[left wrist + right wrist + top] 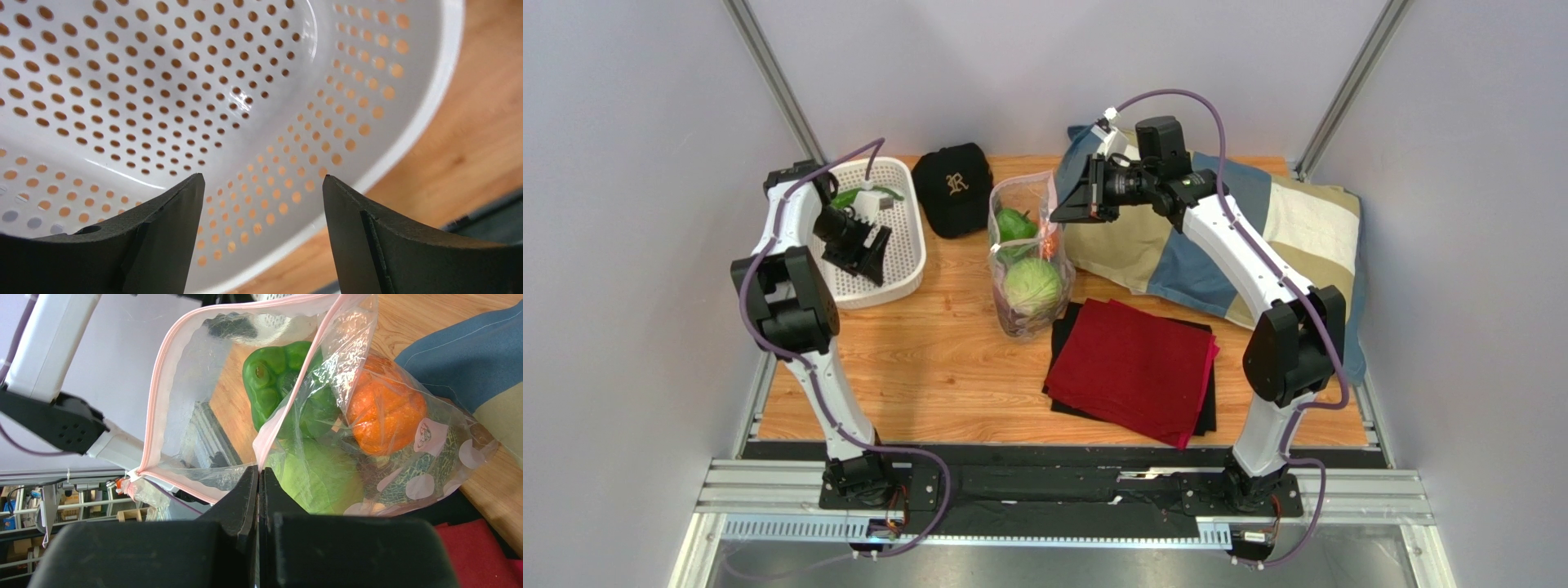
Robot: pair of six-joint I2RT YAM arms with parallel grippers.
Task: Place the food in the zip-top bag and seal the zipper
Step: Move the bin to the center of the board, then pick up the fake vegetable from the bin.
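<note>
The clear zip-top bag [1024,263] stands upright mid-table with its mouth open. Inside it are a green pepper [276,380], an orange pumpkin [383,410], a pale green cabbage [319,478] and a netted melon [445,456]; no eggplant shows. The pink zipper [164,398] gapes in a loop. My right gripper [258,470] is shut on the zipper strip at the bag's rim and holds it up; it also shows in the top view [1064,203]. My left gripper [263,184] is open and empty, low over the white basket [184,92]. Another green pepper [849,196] lies at the basket's far end.
A black cap [952,184] lies left of the bag, next to the basket [906,263]. A folded red cloth [1134,365] on a black one lies front right. A patchwork cushion [1259,233] fills the back right. Grey walls close in both sides.
</note>
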